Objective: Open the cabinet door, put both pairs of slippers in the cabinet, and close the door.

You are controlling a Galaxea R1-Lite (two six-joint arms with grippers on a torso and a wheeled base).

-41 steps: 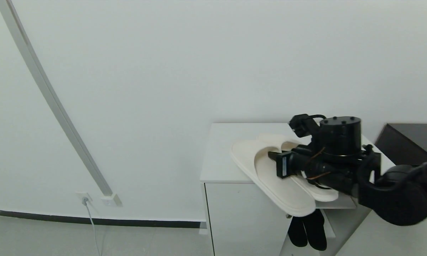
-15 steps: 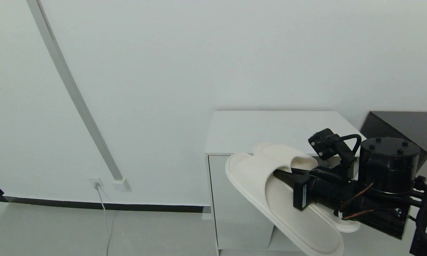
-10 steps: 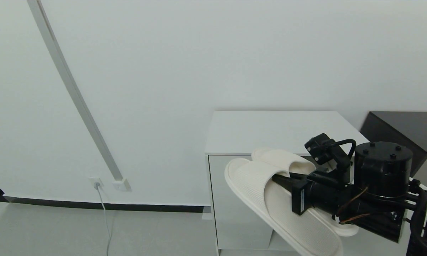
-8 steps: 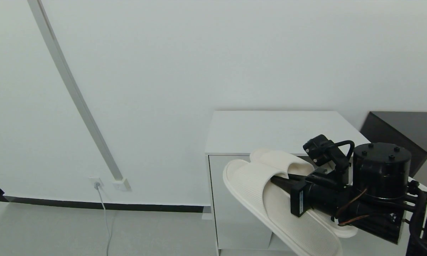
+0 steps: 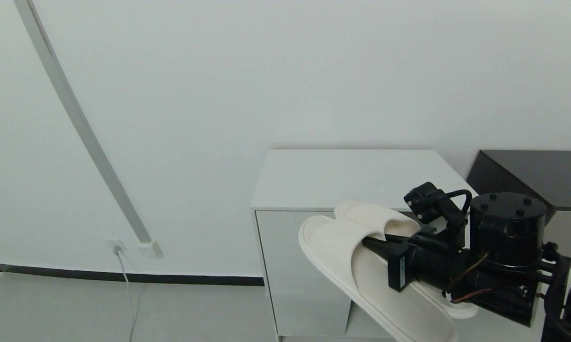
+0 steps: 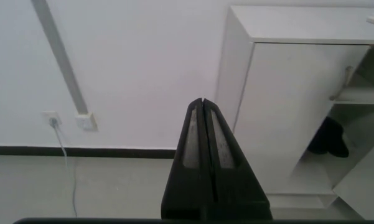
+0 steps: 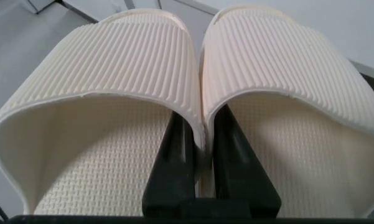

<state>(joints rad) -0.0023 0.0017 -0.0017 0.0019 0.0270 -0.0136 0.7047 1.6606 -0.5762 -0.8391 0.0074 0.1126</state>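
1. The right jaws hold the pair of white slippers [image 5: 356,247] in the air in front of the white cabinet [image 5: 342,175]. The pair hangs just below the cabinet's top, toes leading and heels drooping back toward the robot.
2. The right wrist view shows why the pair travels as one. One finger sits inside each slipper, and the jaws are closed on the two adjoining strap walls, pinching them together.
3. The left jaws are pressed fully together with nothing between them and held low, facing the cabinet. We judge this arm is parked clear of the carry.
4. In the left wrist view one compartment of the cabinet stands open. A pair of black slippers [image 6: 328,138] sits inside it, beneath a shelf [image 6: 361,96].
5. We judge the job past halfway. The white pair has yet to be slid in toes first, released, and the cabinet shut.
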